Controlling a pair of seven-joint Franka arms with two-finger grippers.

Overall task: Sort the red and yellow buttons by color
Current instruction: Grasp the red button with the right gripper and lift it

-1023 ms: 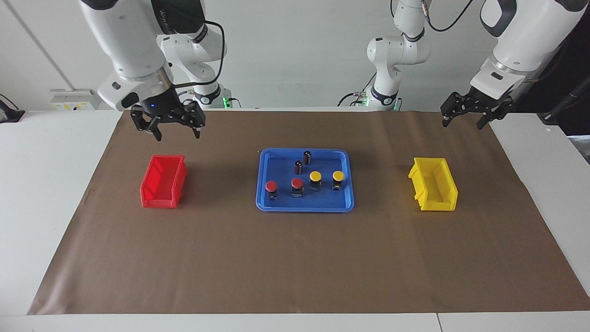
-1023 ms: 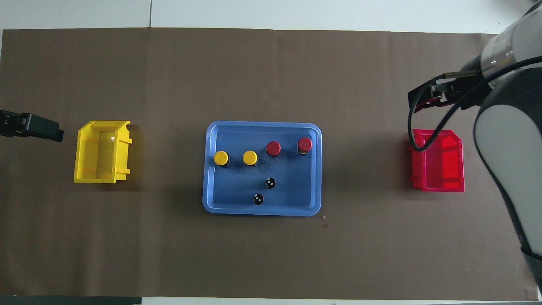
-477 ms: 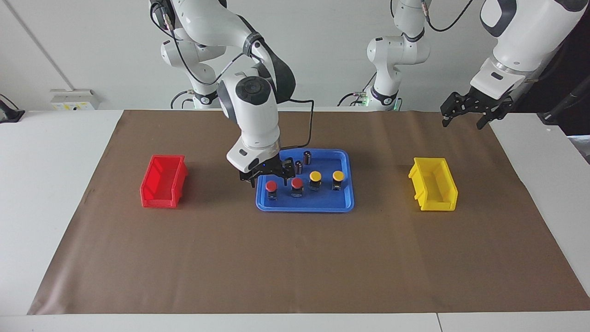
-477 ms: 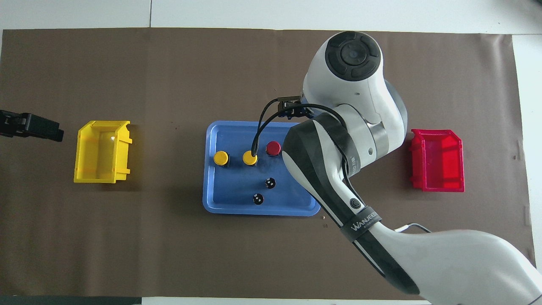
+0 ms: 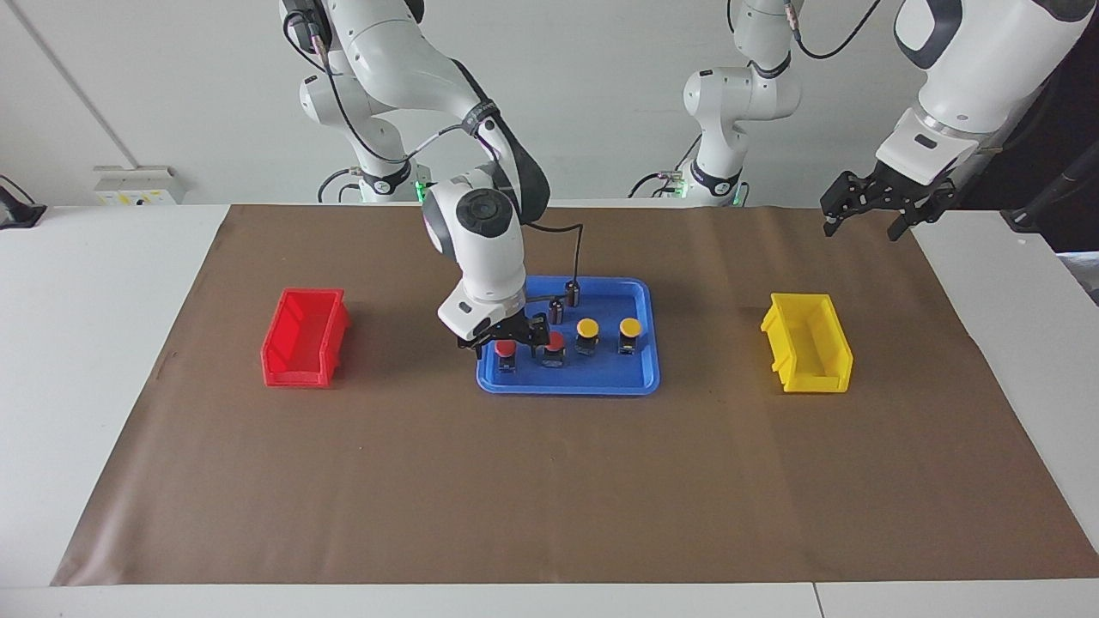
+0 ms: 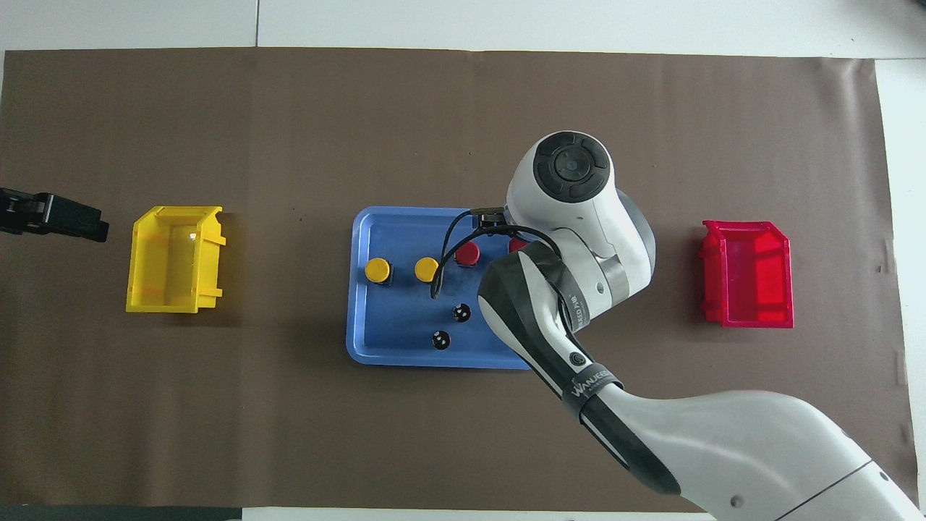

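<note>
Four buttons stood in a row in the blue tray (image 5: 640, 296): two red buttons (image 5: 506, 347) toward the right arm's end, two yellow buttons (image 5: 587, 327) toward the left arm's. Your right gripper (image 5: 505, 340) sat low around the end red button, fingers spread wide, holding nothing. To grip well, centre the cap, close gently, lift straight up clear of its neighbour, then carry it to the red bin (image 5: 305, 337). Your left gripper (image 5: 867, 206) waited, open and empty, near the yellow bin (image 5: 807, 343).
</note>
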